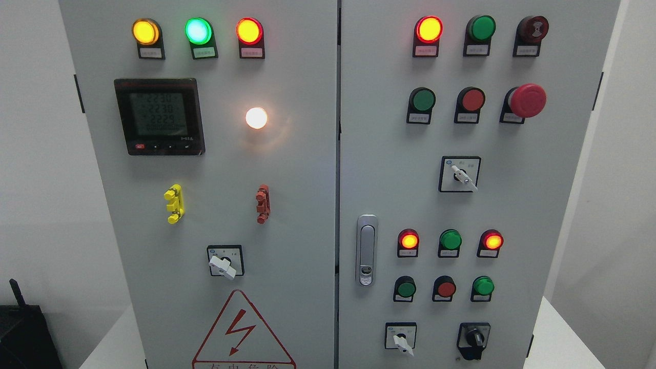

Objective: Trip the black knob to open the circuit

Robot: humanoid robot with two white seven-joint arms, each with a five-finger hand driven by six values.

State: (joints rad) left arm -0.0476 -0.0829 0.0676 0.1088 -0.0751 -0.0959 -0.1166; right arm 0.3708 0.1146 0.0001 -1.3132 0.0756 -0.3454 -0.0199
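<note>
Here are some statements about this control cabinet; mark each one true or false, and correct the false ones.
1. The black knob sits at the lower right of the right door. True.
2. A robot hand is touching the black knob. False: no hand is in view.
3. The red mushroom button is on the left door. False: it is on the right door.
4. The white lamp beside the meter is lit. True.
5. The door handle is on the right door's left edge. True.

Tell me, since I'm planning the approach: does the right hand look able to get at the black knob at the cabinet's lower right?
Probably yes: the black knob sits uncovered on the right door with nothing in front of it, though neither hand is in view.
</note>
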